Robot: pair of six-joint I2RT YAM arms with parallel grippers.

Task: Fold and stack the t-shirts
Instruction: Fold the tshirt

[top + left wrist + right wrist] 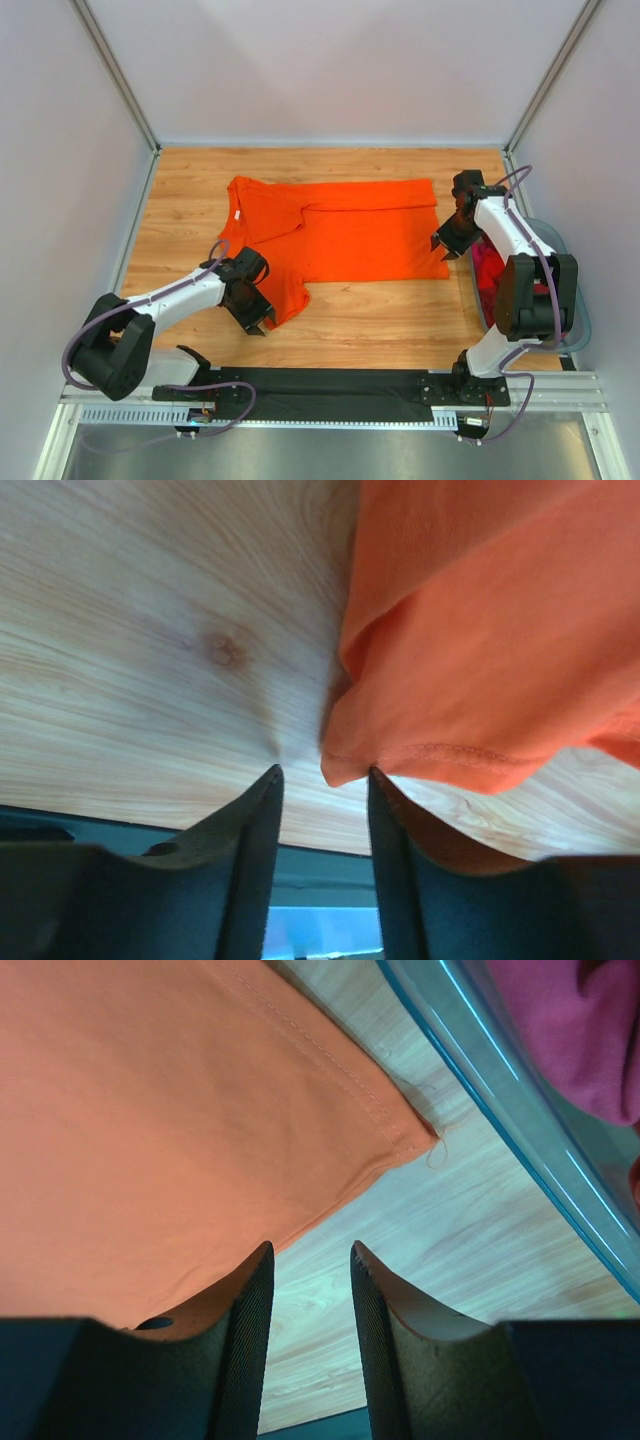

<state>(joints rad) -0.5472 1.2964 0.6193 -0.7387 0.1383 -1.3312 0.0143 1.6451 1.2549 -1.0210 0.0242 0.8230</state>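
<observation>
Orange t-shirt (340,235) lies spread on the table (400,320). Left gripper (258,324): half open at the near sleeve, clamping nothing. Right gripper (446,250): half open beside the right hem, empty.

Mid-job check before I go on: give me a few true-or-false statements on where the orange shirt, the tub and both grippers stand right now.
1. The orange t-shirt lies on the wooden table. True.
2. The right gripper is clamped on the shirt's hem. False: its jaws stand apart with bare wood between them, and the hem runs beside them.
3. The grey-blue tub holds magenta cloth. True.
4. The left gripper hangs over the tub. False: it is at the shirt's sleeve, jaws apart, on the far side of the table from the tub.
</observation>
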